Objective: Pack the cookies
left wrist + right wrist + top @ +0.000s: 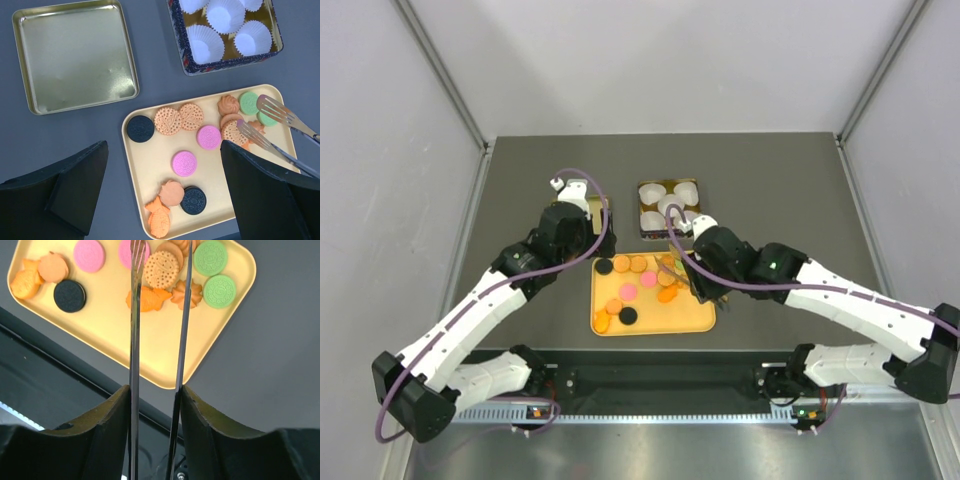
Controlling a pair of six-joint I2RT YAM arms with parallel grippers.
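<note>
Here the cookies (pixel 184 163) lie on a yellow tray (pixel 150 165), in front of the arms. They are small embossed discs: two black, two pink, two green at the right end, and several orange and tan ones with dots. Two orange cookies are fish-shaped.

The right gripper (pixel 152 395) is clamped on metal tongs (pixel 135 315). The tong tips stand a little apart, with a tan dotted cookie between them; I cannot tell if they touch it.

The left gripper (pixel 162 150) hangs just behind the tray's back left corner, fingers wide apart, holding nothing.

Behind the tray stand a tin (pixel 185 55) with white paper cups (pixel 225 15) and, to its left, a golden lid (pixel 75 55).
</note>
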